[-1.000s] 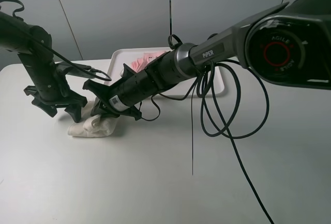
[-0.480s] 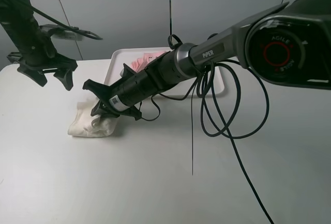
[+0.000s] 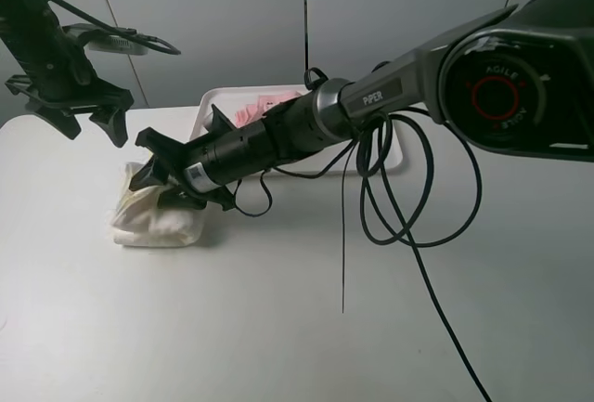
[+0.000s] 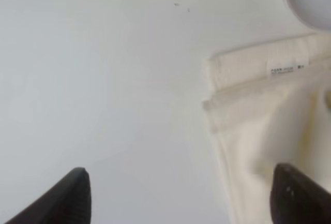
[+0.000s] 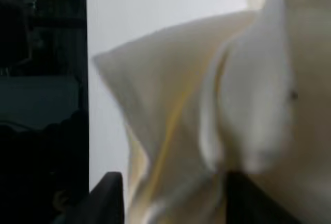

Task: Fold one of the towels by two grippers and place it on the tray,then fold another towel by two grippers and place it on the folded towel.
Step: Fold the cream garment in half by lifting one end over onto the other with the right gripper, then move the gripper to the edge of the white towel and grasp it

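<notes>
The right gripper's (image 3: 160, 179) 2 black fingers (image 3: 153, 141) pinch a raised fold of the cream-coloured cloth towel (image 3: 156, 216), which lies bunched on the white tabletop (image 3: 278, 328) at the left, just in front of the white rectangular tray (image 3: 212, 105). A pink folded towel (image 3: 255, 110) rests in that tray, partly hidden by the right arm. The left gripper (image 3: 82, 123) hangs above the tabletop, apart from the cream towel, its 2 fingers (image 4: 75, 195) spread wide and holding nothing.
</notes>
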### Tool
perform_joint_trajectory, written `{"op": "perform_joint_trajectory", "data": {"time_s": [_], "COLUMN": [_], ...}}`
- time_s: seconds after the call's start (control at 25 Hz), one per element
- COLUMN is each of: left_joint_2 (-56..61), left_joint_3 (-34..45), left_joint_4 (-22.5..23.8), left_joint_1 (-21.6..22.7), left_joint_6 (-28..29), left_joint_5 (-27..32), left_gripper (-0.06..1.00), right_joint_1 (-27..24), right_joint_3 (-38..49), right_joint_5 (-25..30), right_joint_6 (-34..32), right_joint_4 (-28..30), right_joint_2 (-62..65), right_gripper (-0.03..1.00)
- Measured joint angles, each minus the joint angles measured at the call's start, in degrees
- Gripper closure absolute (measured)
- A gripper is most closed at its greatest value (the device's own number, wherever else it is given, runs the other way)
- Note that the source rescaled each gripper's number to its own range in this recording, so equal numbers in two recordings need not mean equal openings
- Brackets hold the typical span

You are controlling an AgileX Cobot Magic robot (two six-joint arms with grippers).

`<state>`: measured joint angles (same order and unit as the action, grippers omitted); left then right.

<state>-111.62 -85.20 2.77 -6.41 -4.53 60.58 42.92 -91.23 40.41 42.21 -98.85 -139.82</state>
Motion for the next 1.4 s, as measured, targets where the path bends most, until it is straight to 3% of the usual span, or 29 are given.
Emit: {"op": "perform_joint_trajectory", "data": {"time_s": [0.36, 0.48, 0.68, 0.96, 1.4], "left_joint_2": [0.00, 0.00, 0.00, 0.00, 0.00], "left_joint_3": [0.00, 0.00, 0.00, 0.00, 0.00], "left_joint_4": [0.00, 0.00, 0.00, -0.91, -3.09], "left_joint_1": [0.00, 0.00, 0.00, 0.00, 0.00], "left_joint_6": [-0.03, -0.03, -0.03, -0.50, -2.69], "left_joint_5": [1.04, 1.04, 1.04, 1.04, 0.56], "left_gripper": [0.04, 0.04, 0.04, 0.04, 0.04], "right_joint_1": [-1.19, -3.29, -6.02, -6.46, -6.23], "right_joint_3": [-0.20, -0.20, -0.20, -0.20, -0.20], "right_joint_5": [4.56, 6.08, 3.89, 0.25, -1.51], "right_joint_6": [1.91, 1.91, -0.02, -10.25, -13.58], "right_joint_4": [-0.57, -0.18, 9.88, 25.64, 28.21], "right_joint_2": [0.00, 0.00, 1.64, 2.46, 2.24], "right_gripper": [0.44, 0.38, 0.25, 0.24, 0.24]}}
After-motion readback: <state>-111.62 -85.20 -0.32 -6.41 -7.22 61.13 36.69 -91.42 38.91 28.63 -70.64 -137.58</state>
